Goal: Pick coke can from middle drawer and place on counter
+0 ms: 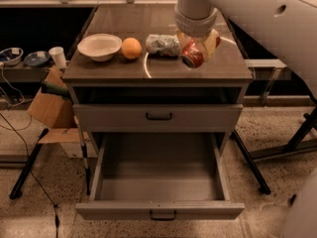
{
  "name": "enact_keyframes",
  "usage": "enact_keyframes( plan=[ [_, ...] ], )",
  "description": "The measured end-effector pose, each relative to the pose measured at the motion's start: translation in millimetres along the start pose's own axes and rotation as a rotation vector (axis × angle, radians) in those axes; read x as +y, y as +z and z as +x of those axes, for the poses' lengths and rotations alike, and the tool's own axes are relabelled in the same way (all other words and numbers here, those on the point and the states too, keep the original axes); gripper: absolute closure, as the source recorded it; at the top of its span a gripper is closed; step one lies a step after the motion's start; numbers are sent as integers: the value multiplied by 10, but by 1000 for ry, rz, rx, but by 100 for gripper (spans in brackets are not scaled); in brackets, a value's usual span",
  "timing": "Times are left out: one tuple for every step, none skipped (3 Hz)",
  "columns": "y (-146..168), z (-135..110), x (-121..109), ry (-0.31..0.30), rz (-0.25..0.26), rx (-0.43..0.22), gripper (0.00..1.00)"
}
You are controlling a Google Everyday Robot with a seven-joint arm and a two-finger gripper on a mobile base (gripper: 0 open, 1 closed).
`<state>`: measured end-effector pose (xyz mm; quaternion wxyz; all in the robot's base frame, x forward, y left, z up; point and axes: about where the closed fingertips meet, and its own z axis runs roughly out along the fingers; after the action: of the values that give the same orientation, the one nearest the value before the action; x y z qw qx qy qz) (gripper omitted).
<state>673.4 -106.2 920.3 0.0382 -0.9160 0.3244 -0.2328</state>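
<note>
The coke can [191, 58] is a red can, tilted, held in my gripper [198, 48] over the right part of the counter [213, 72]. The gripper's pale yellowish fingers are shut on the can, and the big white arm comes down from the top right. I cannot tell whether the can touches the counter top. The middle drawer [158, 209] is pulled fully open at the bottom of the view, and its grey tray is empty. The drawer above it [158, 117], with the taller front panel, is closed.
On the counter, left of the can, lie a pale silvery-green can [162, 44] on its side, an orange [131, 48] and a white bowl [99, 46]. A cardboard box [49, 108], a cup [58, 57] and stand legs are to the left.
</note>
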Motion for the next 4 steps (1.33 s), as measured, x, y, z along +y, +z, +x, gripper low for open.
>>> enact_keyframes(
  plan=[
    [176, 208, -81, 37, 65, -23, 100],
    [428, 298, -106, 79, 119, -58, 100],
    [656, 333, -102, 128, 165, -83, 100],
    [743, 361, -61, 175, 194, -80, 86]
  ],
)
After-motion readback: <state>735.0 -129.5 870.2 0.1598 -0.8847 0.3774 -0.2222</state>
